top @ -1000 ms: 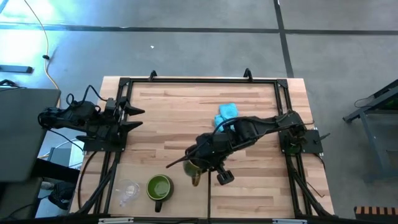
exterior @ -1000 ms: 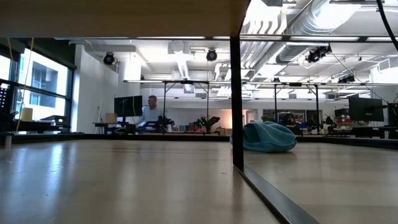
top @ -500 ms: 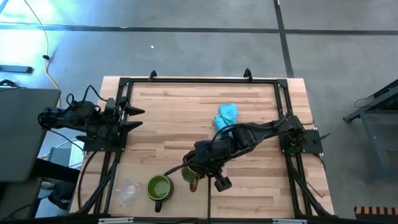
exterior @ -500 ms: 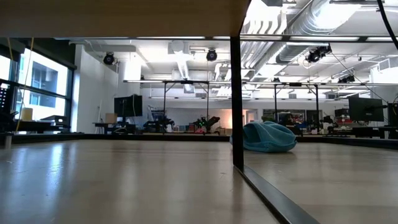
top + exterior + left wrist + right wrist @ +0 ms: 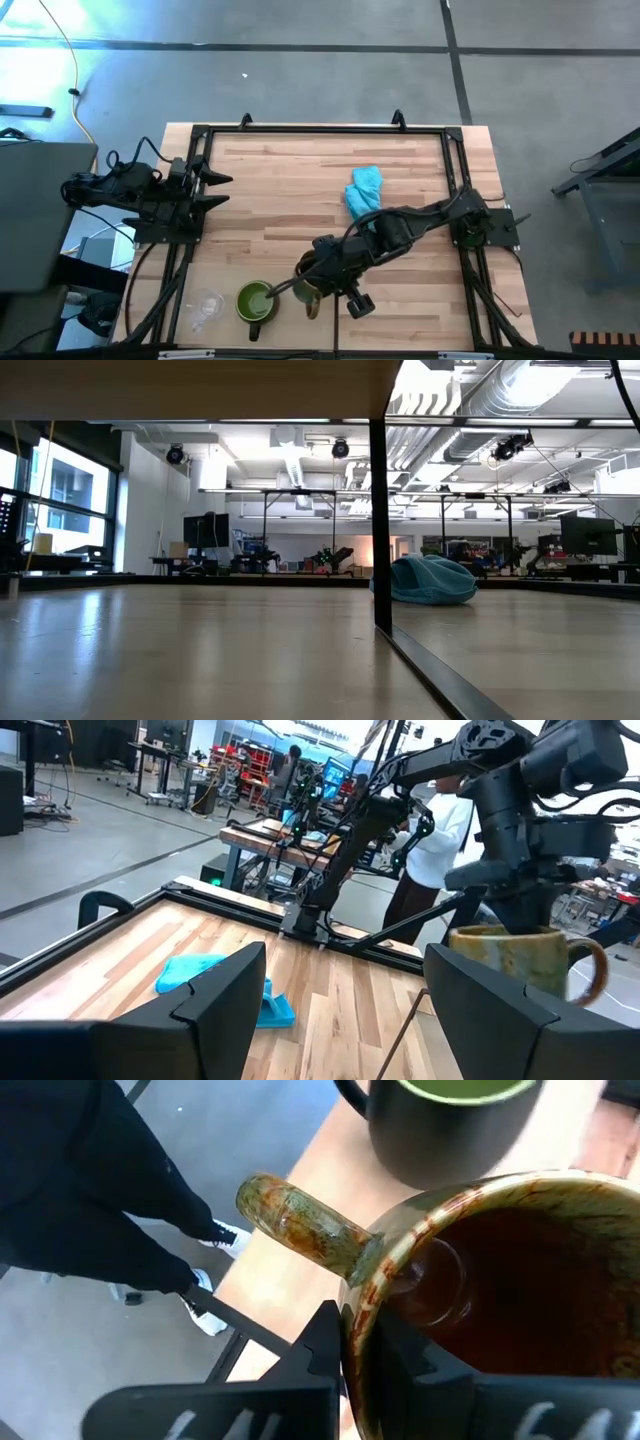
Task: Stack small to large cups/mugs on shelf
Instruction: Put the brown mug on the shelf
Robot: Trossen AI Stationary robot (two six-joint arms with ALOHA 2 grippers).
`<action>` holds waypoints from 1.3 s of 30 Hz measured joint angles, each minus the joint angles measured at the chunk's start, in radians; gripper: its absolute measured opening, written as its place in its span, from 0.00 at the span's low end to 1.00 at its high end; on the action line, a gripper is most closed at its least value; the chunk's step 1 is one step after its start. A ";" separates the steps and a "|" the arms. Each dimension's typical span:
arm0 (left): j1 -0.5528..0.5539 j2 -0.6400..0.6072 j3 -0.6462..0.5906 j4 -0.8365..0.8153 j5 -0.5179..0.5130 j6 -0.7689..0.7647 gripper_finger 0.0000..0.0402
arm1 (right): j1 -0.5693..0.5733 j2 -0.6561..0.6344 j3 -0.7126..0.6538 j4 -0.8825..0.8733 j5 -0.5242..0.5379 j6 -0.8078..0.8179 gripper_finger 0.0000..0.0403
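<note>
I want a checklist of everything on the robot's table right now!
Surface: pale wooden shelf, dark seam near its front.
Job's things: clear cup and green mug at the front edge; brown mug held up beside the green mug, not stacked.
Clutter: blue cloth mid-table.
Hands: right hand shut on the brown mug's rim; left hand open, waiting at the left edge.
Cables: yellow cable on the floor; black cables along the frame.
Surroundings: a person's legs beside the table; workshop with desks behind.
</note>
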 joint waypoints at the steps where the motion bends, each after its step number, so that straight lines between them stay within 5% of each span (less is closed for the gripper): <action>1: 0.000 0.000 0.000 0.000 0.000 0.000 0.65 | 0.004 0.003 0.000 0.013 -0.005 -0.002 0.01; 39: 0.000 0.000 0.000 -0.008 0.013 -0.001 0.65 | 0.048 0.067 0.000 0.055 -0.031 0.081 0.01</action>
